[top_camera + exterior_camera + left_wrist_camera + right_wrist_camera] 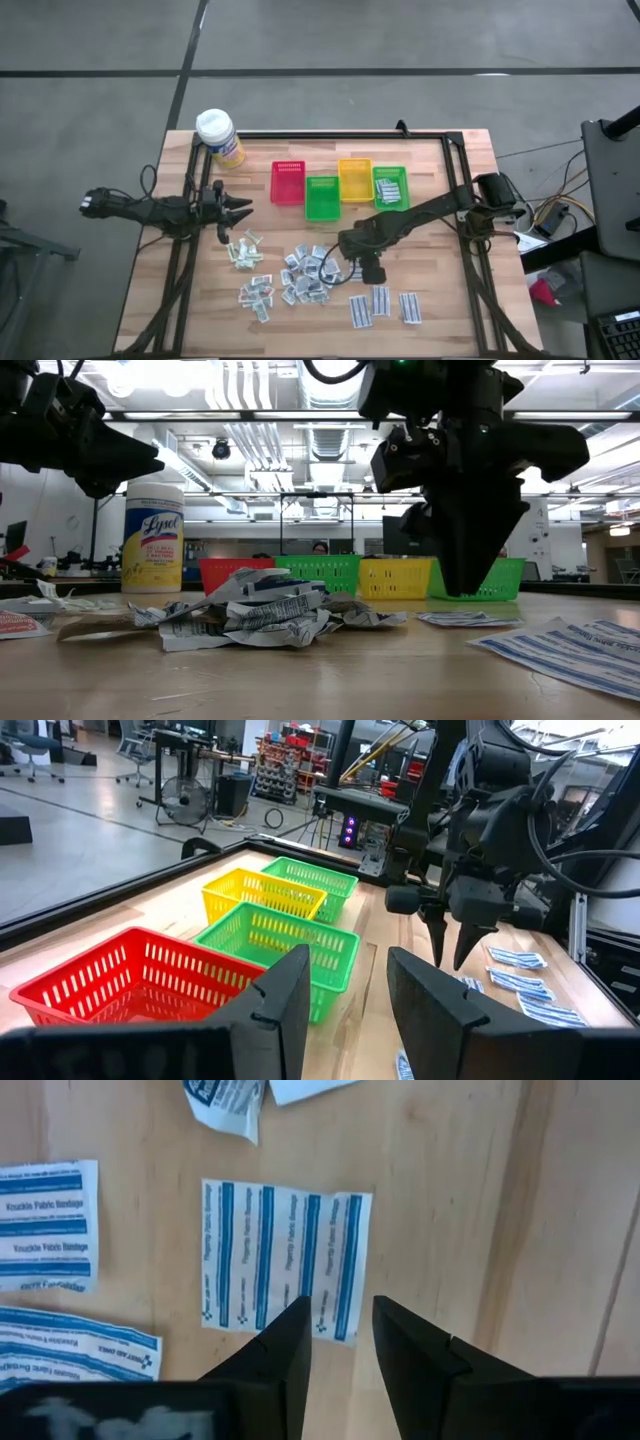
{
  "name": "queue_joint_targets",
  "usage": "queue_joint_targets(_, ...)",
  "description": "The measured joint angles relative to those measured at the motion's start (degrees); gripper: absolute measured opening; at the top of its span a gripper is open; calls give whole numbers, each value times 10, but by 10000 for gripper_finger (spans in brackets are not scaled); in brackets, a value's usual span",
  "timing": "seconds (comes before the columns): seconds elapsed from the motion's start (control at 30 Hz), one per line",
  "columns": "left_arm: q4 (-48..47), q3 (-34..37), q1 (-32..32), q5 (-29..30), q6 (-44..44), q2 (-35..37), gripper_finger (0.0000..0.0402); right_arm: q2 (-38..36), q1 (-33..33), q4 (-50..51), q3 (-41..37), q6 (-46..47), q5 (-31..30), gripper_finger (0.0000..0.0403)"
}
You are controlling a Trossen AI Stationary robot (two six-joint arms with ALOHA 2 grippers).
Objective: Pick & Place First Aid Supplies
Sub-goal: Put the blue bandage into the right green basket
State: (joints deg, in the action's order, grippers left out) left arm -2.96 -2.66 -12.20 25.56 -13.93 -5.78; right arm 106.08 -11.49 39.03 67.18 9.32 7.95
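Lying flat on the wooden table, a white blue-striped packet sits directly under the right gripper, whose jaws stand apart, tips just over its near edge, nothing held. More striped packets lie alongside, crinkled wrappers are heaped mid-table. The left gripper waits near the yellow bottle, jaws parted and empty.

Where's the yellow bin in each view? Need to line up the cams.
High view: yellow bin, third in the bin row, between the two green bins.
Low view: behind the packet pile, right of centre, just left of the right gripper.
Left wrist view: upper middle, beyond the near green bin.
Right wrist view: not in it.
Shared landmark: red bin at the row's end.
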Motion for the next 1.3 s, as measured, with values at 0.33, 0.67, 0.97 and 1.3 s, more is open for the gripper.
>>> queue_joint_targets(0.33, 0, 0, 0, 0, 0, 0, 131, 0, 0, -5, -10, 1, 0, 114)
queue_joint_targets(0.67, 0, 0, 0, 0, 0, 0, 131, 0, 0, -65, -45, 14, -4, 109)
queue_joint_targets(0.97, 0, 0, 0, 0, 0, 0, 131, -3, 0, -94, -77, 38, -31, 93)
queue_joint_targets(1.3, 0, 0, 0, 0, 0, 0, 131, -2, 0, -98, -82, 38, -36, 48)
